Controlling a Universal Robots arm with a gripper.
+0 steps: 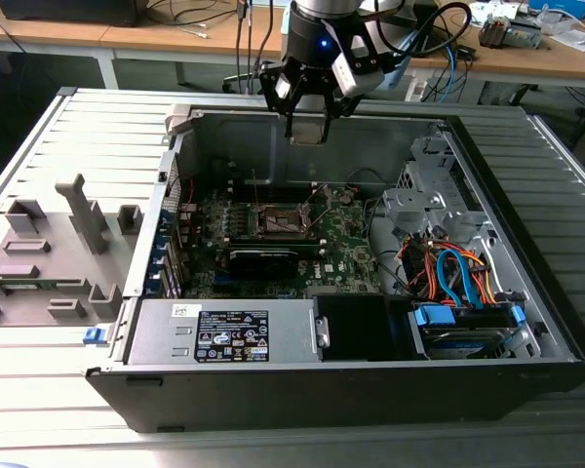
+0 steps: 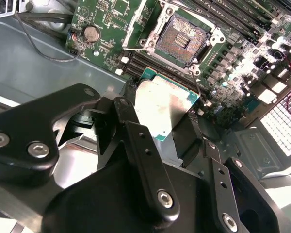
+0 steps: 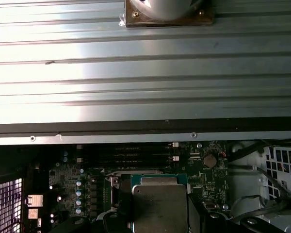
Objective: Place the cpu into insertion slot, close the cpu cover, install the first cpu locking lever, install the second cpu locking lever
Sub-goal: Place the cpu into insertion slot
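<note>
cpu [image 2: 166, 104]: flat square chip with a silver-grey top and a green edge, held in the air over the green circuit board; in the first wrist view [image 3: 160, 206] it hangs above the board, level.
pincer [image 2: 160, 121]: two black fingers [image 2: 128, 114] clamp the cpu by opposite edges; in the exterior view the pincer [image 1: 307, 132] hangs over the far wall of the open computer case, above the board.
insertion slot [image 2: 183, 39]: square socket with a brownish-gold pin field, bare, lying on the board just beyond the held chip and apart from it; in the exterior view [image 1: 281, 219] it sits near the middle of the board.
cpu cover [image 2: 137, 28]: silver frame swung up off the socket at one side.
green circuit board [image 1: 346, 249]: lies flat in the case bottom.
computer case [image 1: 370, 146]: lies on its side, open on top.
cables [image 1: 453, 273]: orange and blue, bundled at the exterior view's right inside the case.
desk [image 1: 78, 127]: ribbed grey metal, carrying the case.
grey blocks [image 1: 49, 253]: stand on the desk at the exterior view's left, beside the case.
</note>
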